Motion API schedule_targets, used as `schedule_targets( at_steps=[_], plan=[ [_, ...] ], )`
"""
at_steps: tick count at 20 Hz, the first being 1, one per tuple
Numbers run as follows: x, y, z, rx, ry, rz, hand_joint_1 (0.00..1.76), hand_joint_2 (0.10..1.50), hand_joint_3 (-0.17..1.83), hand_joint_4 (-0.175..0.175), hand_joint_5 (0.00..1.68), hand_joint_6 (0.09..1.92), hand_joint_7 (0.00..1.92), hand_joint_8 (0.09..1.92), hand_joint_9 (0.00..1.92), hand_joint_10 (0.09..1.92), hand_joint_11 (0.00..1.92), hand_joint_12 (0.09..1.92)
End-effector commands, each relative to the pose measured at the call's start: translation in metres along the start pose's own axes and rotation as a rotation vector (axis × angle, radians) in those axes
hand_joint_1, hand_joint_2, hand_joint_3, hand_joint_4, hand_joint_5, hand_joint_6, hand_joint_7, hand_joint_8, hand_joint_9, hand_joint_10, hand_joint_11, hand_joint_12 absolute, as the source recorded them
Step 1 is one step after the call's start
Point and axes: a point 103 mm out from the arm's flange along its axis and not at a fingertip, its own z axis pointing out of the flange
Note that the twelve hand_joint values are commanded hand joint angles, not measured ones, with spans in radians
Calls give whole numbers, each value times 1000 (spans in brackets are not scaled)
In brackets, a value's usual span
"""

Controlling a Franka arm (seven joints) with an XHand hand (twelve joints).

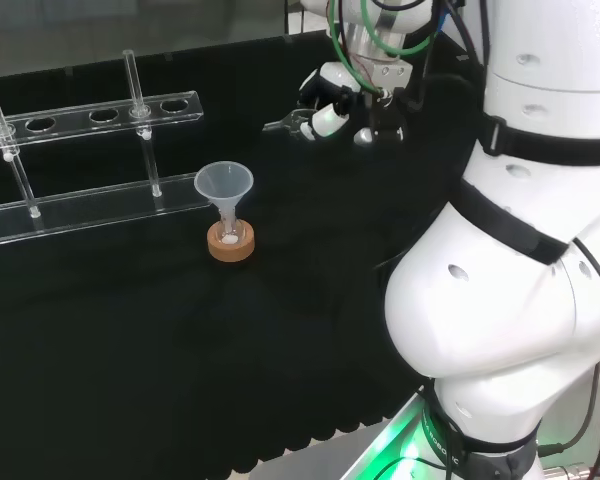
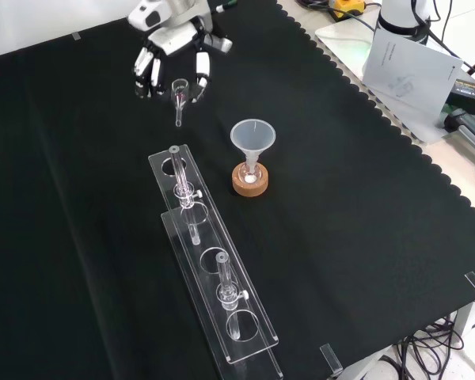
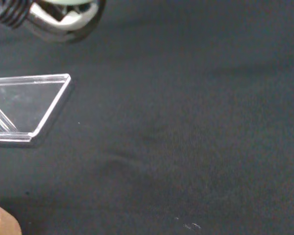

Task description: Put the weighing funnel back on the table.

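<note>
Because the small clear scoop-like weighing funnel [image 2: 179, 95] hangs off the cloth, progress: the put-down is not yet done.
Hand: the black and white hand [image 2: 168, 49] points fingers down near the top of the black-clothed counter [image 2: 340, 237] in the front view, its fingers curled in on the weighing funnel's mouth.
Weighing funnel: pinched between the fingers, short stem pointing down, apparently raised above the cloth and not resting on it.
Nearby: the clear acrylic tube rack [image 2: 214, 277] begins just below the stem in the front view. The big clear cone-shaped funnel [image 2: 252, 136] stands in its small flask on a brown cork ring [image 2: 250, 184], apart to the right.
Left to do: lower the piece onto bare cloth, open the fingers, lift away.
Risk: it may roll once freed.
</note>
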Motion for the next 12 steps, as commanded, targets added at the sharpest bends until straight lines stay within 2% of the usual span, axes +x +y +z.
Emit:
schedule_targets(
  at_steps=[1, 12],
  plan=[
    [-4, 19, 26, 40, 62, -20, 1064, 742, 640, 175, 1100, 967, 426, 690, 728, 522, 524, 1231],
    [-12, 30, 65, 91, 110, -38, 1065, 742, 640, 175, 1101, 966, 425, 689, 728, 522, 522, 1233]
  ],
)
